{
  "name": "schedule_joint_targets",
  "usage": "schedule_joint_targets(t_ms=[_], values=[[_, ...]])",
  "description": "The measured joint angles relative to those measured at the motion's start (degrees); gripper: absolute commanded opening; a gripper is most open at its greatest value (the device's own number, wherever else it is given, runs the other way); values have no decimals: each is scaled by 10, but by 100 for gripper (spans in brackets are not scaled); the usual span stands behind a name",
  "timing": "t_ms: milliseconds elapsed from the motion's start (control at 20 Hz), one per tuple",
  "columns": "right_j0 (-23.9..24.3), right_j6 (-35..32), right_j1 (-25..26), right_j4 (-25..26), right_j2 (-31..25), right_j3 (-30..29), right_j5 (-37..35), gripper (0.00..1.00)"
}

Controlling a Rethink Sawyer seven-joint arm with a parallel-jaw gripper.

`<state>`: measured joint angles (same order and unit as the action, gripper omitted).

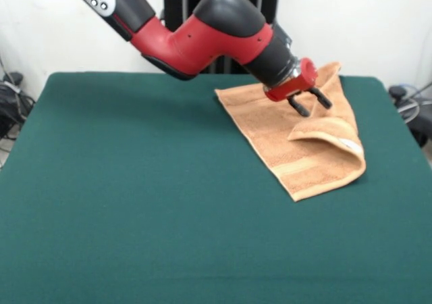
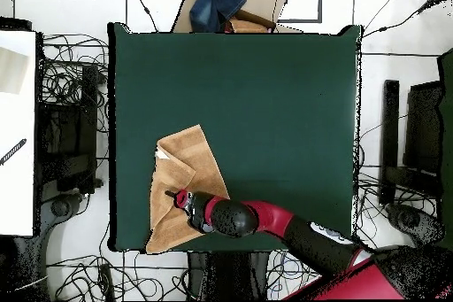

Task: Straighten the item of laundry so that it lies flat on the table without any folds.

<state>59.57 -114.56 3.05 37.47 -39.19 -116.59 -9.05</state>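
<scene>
The orange-tan towel (image 1: 270, 125) lies on the green table (image 1: 135, 203) at the far right in the front view. Its right side is folded over onto itself (image 1: 331, 136), with a white label (image 1: 348, 144) on the fold's edge. My gripper (image 1: 312, 105) hovers just above the towel's upper middle, open and empty, with its black fingers (image 1: 302, 108) apart. In the overhead view the towel (image 2: 199, 166) lies near the table's (image 2: 265, 95) lower left corner, and the gripper (image 2: 171, 195) is over its folded left part.
The towel's far corner reaches the table's edge next to the robot's side. A cardboard box with blue cloth (image 2: 232, 6) sits beyond the opposite edge. Cables and dark equipment (image 2: 66, 121) surround the table on the floor.
</scene>
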Motion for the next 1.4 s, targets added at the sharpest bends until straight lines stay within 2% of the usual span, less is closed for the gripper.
schedule_joint_targets(t_ms=[650, 1000, 1100, 1400], values=[[5, 0, 22, 14, 0, -2, 30, 100], [-26, 0, 29, 46, 9, -11, 114, 100], [-45, 0, 32, 55, 14, -12, 159, 100], [-81, 0, 34, 57, 28, -14, 235, 100]])
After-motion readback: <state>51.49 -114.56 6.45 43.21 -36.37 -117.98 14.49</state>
